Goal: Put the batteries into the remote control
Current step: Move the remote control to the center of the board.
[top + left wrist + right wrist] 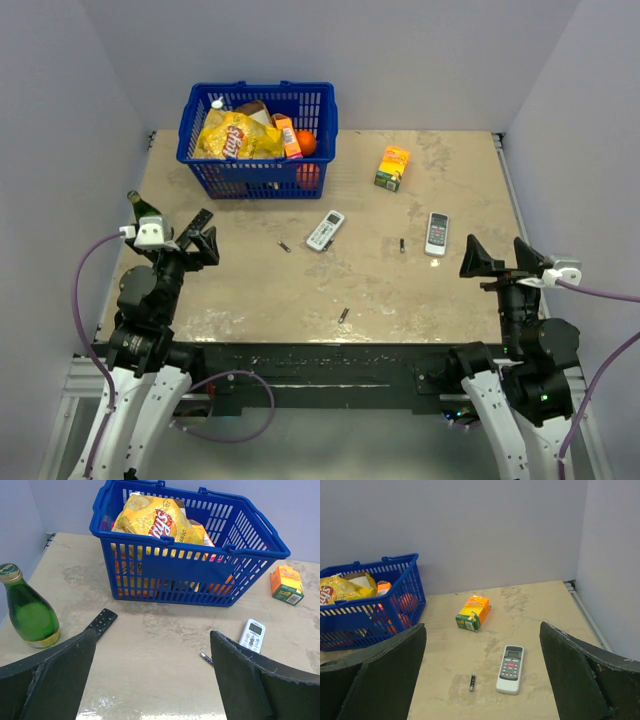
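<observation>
**Black remote lies nearest my left arm**

Remote control (pixel 101 622) rests flat on the table (pixel 165 690), just ahead-left of my left gripper (pixel 152 647), its long axis angling away toward the blue basket (pixel 190 542). Left gripper and right gripper (pixel 498 262) both gape wide, empty. Batteries (pixel 285 246) lie scattered mid-table.
</observation>
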You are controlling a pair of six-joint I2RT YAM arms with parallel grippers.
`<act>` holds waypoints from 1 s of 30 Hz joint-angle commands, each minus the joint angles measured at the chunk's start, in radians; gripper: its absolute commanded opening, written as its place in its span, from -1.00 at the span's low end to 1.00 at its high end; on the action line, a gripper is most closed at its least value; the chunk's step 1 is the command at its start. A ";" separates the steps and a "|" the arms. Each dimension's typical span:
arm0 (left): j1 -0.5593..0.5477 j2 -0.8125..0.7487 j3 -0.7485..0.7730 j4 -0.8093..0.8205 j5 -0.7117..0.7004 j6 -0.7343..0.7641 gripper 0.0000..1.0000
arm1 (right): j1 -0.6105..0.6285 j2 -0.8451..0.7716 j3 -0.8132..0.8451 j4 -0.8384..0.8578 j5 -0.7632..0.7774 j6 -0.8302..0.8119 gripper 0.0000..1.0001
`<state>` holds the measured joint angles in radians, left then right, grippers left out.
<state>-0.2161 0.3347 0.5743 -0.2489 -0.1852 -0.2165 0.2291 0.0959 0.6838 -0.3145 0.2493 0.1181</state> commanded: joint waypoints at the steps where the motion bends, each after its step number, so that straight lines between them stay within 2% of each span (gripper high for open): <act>1: 0.011 0.012 0.009 0.033 0.018 0.005 1.00 | 0.007 -0.018 0.005 0.025 -0.008 -0.017 0.96; 19: 0.047 0.131 0.016 0.031 0.047 -0.003 1.00 | 0.026 -0.074 -0.007 0.034 -0.035 -0.018 0.96; 25: 0.047 0.231 0.022 0.043 0.115 0.009 1.00 | 0.058 -0.093 -0.012 0.040 -0.033 -0.017 0.96; 30: 0.049 0.421 0.071 0.017 0.072 0.019 0.99 | 0.087 -0.093 -0.013 0.041 -0.031 -0.015 0.96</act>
<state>-0.1764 0.6346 0.5797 -0.2432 -0.1108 -0.2165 0.2935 0.0105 0.6781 -0.3088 0.2314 0.1177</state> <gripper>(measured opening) 0.997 0.982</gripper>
